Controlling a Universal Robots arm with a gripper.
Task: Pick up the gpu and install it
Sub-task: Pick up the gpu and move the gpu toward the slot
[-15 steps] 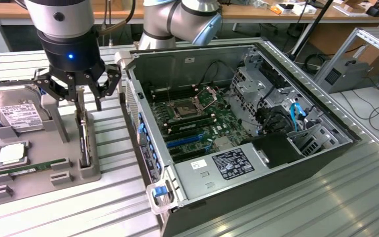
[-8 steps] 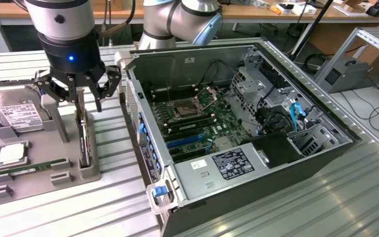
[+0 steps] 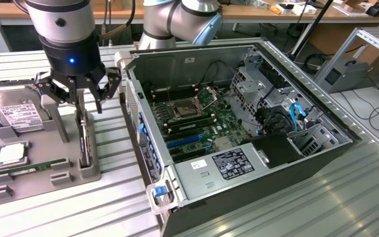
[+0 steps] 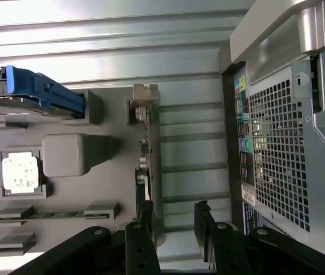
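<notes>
Lying open on the ribbed metal table (image 3: 308, 207), the case (image 3: 176, 59) takes the exterior view's right, its motherboard (image 3: 203, 118) bare and facing up. The arm (image 3: 67, 29) comes down at the exterior view's left, over a grey tray (image 3: 77, 173) that sits just beside the case.

The gripper (image 3: 84, 101) hangs low over the edge of the tray nearest the case. A hard drive (image 3: 19, 111) with a white label leans in the tray's far corner.

The gpu (image 3: 83, 143) stands on its long edge in a slot along the tray's case-side rim, right under the gripper and not lifted. From the wrist, the gpu (image 4: 153, 149) runs as a thin strip, with its silver bracket at the end away from the gripper (image 4: 174, 220). A cpu (image 3: 10, 155) lies flat in its pocket, and a green memory stick (image 3: 35, 168) sits in the next slot, both well apart from the gripper.

The fingers (image 4: 145, 220) are spread wide and clamp nothing. One lines up over the gpu's top edge and the other stands off toward the case, so the card is not centred between them. Whether that first finger touches the card cannot be told.
</notes>
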